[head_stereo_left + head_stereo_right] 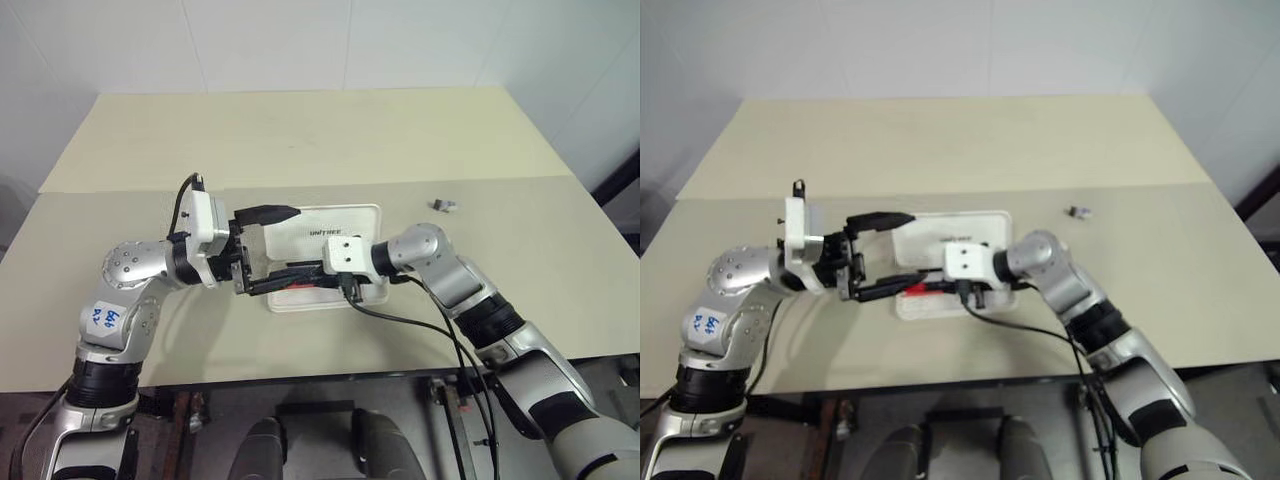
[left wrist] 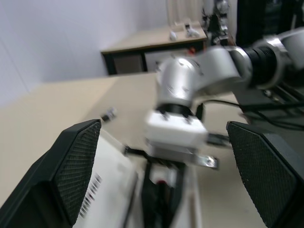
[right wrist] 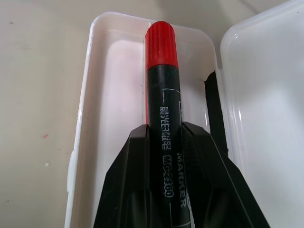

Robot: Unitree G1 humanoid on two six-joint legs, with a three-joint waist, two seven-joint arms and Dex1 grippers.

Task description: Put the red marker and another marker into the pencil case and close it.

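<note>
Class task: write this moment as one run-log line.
right gripper: shut on red marker | marker: over open pencil case | left gripper: open

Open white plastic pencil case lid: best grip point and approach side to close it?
Judging by the views, take the raised lid of the white plastic pencil case at its free long edge, coming from the far side. The open left gripper is at the case's left end; the right gripper, shut on the red-capped black marker, occupies the tray side.
</note>
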